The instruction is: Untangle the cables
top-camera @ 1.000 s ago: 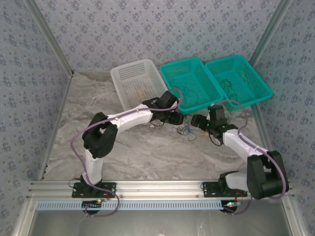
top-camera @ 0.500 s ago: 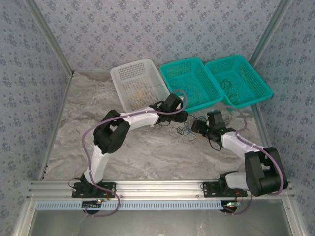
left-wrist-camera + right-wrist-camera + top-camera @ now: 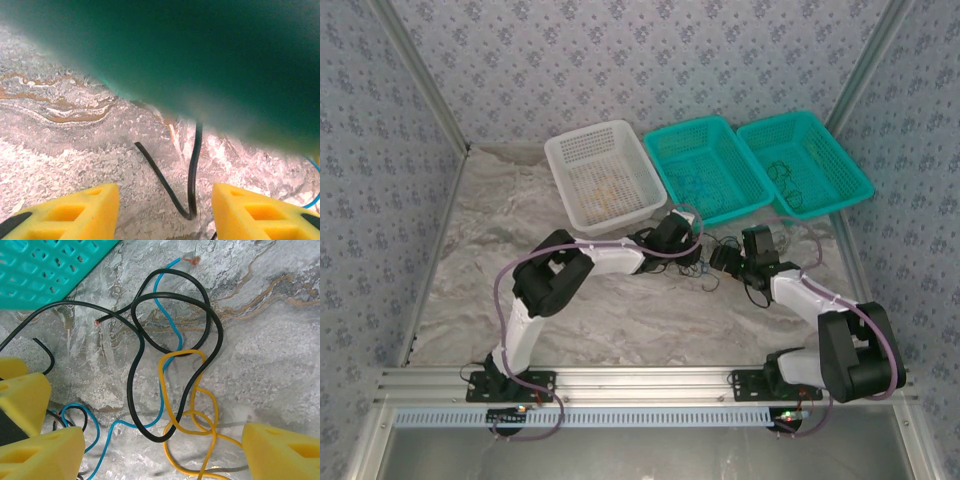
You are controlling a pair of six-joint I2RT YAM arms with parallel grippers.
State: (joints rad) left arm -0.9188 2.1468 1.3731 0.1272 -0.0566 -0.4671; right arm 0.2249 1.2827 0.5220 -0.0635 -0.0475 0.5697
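The cables lie in a loose knot on the table just in front of a teal basket, between the fingers of the wide-open right gripper, which holds nothing, and the half-open left gripper straddles one black loop without pinching it.

What a spread of colour: the tangle of thin cables runs black, bright blue and yellow-orange, with bare copper-red showing at 2 cut tips. The marbled table sheet is grey-white, streaked with rust-brown veins. Sunny yellow on the foam fingertips of the right gripper. There are 2 teal lattice plastic baskets, 1 white lattice plastic basket, and pale grey-blue wallpaper dotted with small flower sprigs.
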